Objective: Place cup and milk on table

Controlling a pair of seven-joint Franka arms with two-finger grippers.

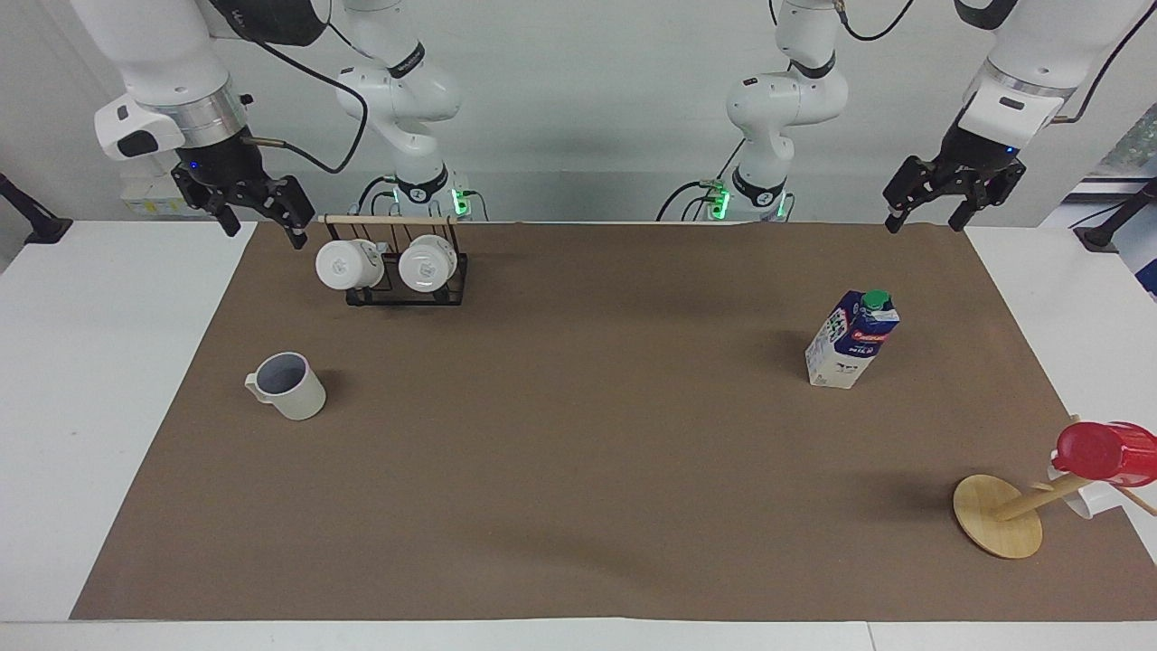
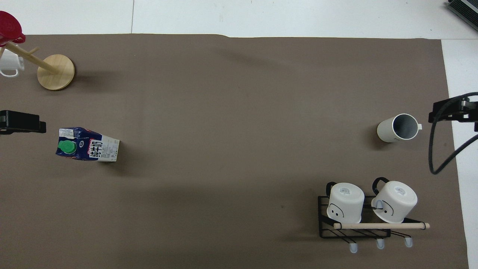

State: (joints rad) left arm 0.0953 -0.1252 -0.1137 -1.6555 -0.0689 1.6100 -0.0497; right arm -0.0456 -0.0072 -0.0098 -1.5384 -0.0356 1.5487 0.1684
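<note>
The cup (image 1: 289, 387), a matte beige-white mug with a grey-blue inside, stands upright on the table's brown sheet (image 1: 578, 452) toward the right arm's end; it also shows in the overhead view (image 2: 397, 128). The milk (image 1: 852, 339), a blue and white carton with a green cap, stands upright on the sheet toward the left arm's end; it also shows in the overhead view (image 2: 87, 144). My right gripper (image 1: 262, 226) hangs open and empty high in the air, nearest to the cup. My left gripper (image 1: 924, 221) hangs open and empty over the sheet's edge by the robots.
A black wire rack (image 1: 398, 287) holding two bright white mugs stands nearer to the robots than the cup. A tilted wooden mug tree (image 1: 999, 515) with a glossy red cup (image 1: 1103, 450) and a white mug stands farther from the robots than the milk.
</note>
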